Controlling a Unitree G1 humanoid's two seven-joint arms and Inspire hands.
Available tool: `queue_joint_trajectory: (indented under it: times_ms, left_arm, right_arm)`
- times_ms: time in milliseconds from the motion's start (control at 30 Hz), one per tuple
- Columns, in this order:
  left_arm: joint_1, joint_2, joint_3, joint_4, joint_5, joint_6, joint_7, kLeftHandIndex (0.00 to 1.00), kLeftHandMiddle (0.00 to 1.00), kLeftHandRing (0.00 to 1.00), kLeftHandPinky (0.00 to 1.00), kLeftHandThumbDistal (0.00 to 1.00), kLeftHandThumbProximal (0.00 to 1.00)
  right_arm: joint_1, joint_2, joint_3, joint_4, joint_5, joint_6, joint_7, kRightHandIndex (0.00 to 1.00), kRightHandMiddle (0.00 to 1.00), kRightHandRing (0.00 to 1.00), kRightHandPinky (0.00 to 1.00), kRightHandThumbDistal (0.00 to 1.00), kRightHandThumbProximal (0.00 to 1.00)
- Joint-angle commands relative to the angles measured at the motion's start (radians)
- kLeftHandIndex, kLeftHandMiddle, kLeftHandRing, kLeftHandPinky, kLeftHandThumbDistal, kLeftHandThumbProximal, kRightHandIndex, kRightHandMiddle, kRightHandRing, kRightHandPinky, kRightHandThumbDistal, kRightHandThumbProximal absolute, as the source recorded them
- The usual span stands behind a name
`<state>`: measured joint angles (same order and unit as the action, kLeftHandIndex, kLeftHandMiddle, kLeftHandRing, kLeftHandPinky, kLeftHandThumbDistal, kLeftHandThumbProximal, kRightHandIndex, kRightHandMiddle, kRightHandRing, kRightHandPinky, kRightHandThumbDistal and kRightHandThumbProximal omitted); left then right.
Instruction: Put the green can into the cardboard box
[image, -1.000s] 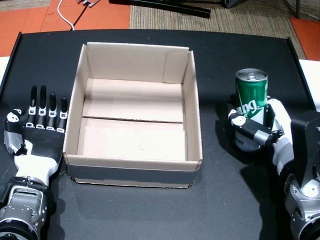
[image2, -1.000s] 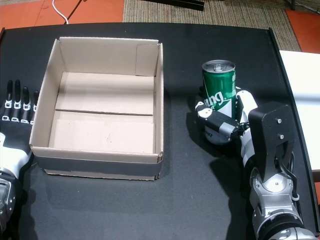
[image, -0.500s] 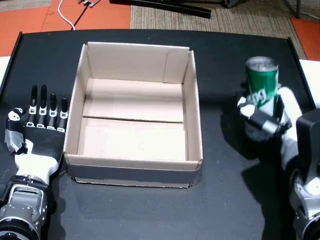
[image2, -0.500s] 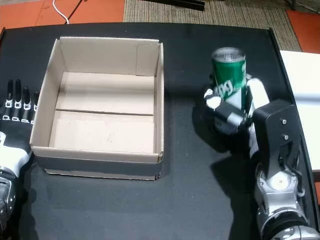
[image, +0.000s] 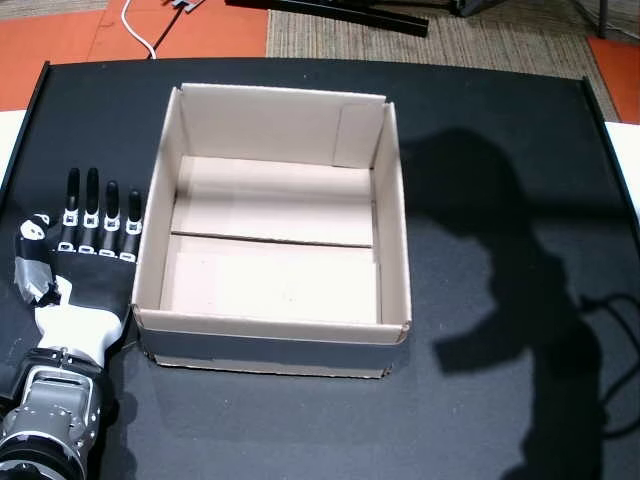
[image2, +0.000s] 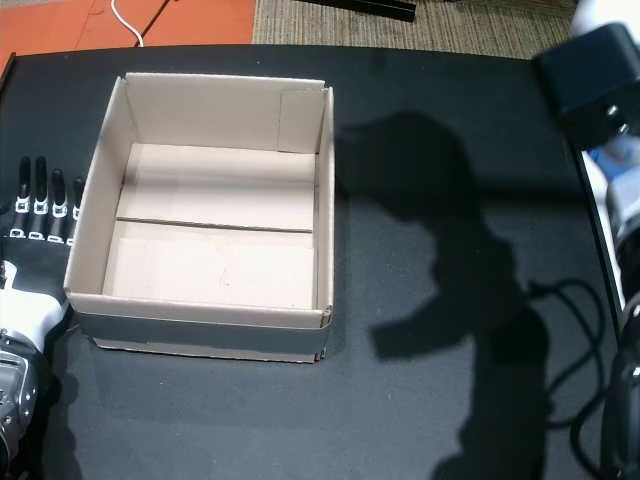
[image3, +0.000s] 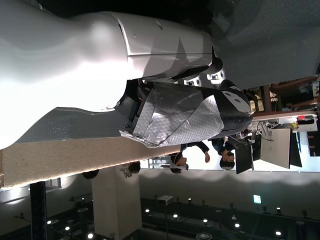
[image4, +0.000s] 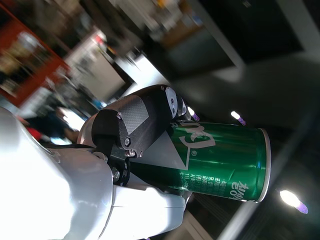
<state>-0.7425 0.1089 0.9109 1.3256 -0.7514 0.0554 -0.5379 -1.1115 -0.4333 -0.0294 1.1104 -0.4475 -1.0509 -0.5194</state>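
The green can (image4: 220, 162) shows only in the right wrist view, where my right hand (image4: 135, 130) is shut on it, a black thumb across its label. It appears in neither head view; only my right forearm (image2: 595, 75) shows at the upper right edge of one. The open cardboard box (image: 270, 330) (image2: 200, 315) stands mid-table with nothing inside. My left hand (image: 85, 250) (image2: 35, 230) lies flat and open on the table, just left of the box, fingers straight. The left wrist view shows its taped palm side (image3: 185, 115).
A large shadow of the raised arm (image: 500, 280) falls on the black table (image: 480, 420) right of the box. A cable's shadow (image2: 560, 300) lies near the table's right edge. Orange floor and a rug lie beyond the far edge.
My right hand has lifted the green can off the table and risen out of both head views. The left hand and the box have not moved.
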Motion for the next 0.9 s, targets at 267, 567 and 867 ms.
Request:
queue_joint_trajectory:
  times_ms: [267,567,867]
  left_arm:
    - [0.017,-0.028,0.002,0.022,0.001,-0.008,0.032,0.47,0.48,0.6,0.77,0.0,0.83]
    - [0.018,-0.04,0.004,0.02,-0.003,-0.01,0.029,0.47,0.48,0.61,0.76,0.0,0.82]
    - [0.025,-0.045,0.007,0.019,-0.01,-0.014,0.022,0.44,0.46,0.59,0.73,0.0,0.81]
  right_arm:
    - [-0.16,0.094,0.143,0.103,-0.126,0.079,-0.162,0.04,0.06,0.18,0.34,0.27,0.0]
    - [-0.211,0.308,0.172,0.183,0.009,0.246,0.38,0.05,0.07,0.18,0.32,0.29,0.0]
    - [-0.166,0.306,0.213,0.172,0.006,0.333,0.577,0.1,0.09,0.18,0.34,0.24,0.0]
